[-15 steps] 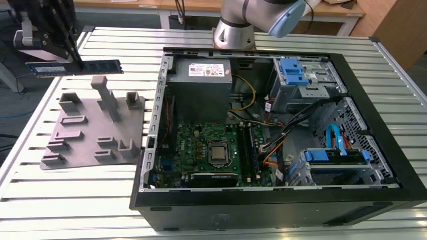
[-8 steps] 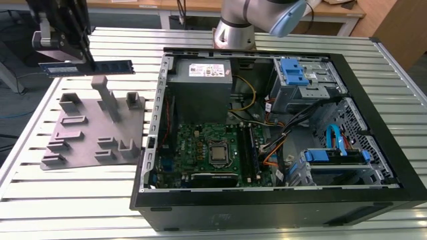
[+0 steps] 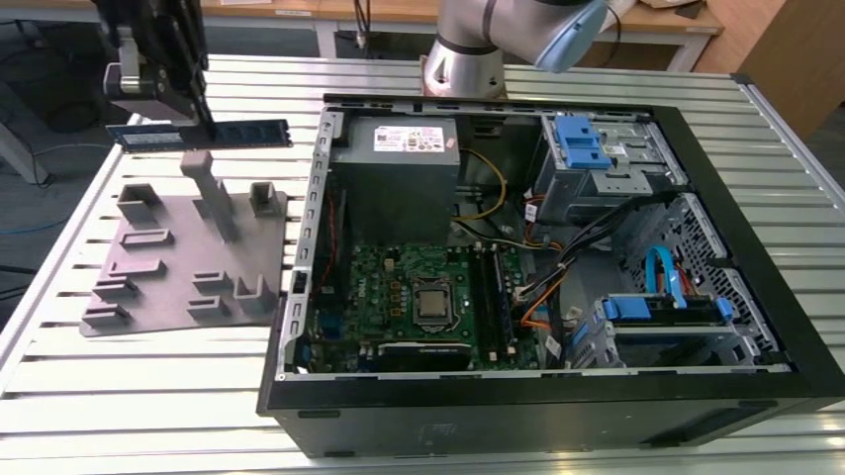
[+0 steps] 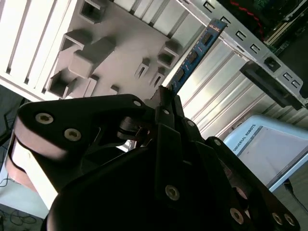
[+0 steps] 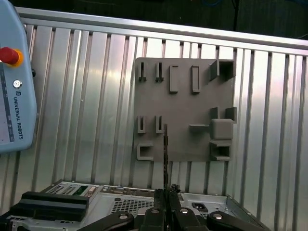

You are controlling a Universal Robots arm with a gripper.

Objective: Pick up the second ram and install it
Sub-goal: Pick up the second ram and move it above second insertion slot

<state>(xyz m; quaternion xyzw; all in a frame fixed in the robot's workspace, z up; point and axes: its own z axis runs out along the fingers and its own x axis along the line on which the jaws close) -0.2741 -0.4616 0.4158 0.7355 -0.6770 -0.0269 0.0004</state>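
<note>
The second ram [image 3: 240, 133], a long, narrow, flat blue memory board: where is it? — Asker

In the air, held level above the grey plastic fixture with upright posts [image 3: 158, 267], at the exterior view's left of the open black computer case [image 3: 528, 401]. The black claw [image 3: 165, 124] is pinching its 2 flat faces. — Describer

How is this carry done well? — Asker

My judgement: hold the ram level, long edge down, with a firm grip, and stay clear of the posts and the case wall. A tilt would spoil the line-up with a narrow slot. — Describer

What is hard to make out? — Asker

In the first wrist view the ram shows edge-on, 1 end hidden inside the claw. The slots on the green circuit board [image 3: 410, 277] are too small to tell filled from free. I cannot tell the gap above the tallest post. — Describer
</note>
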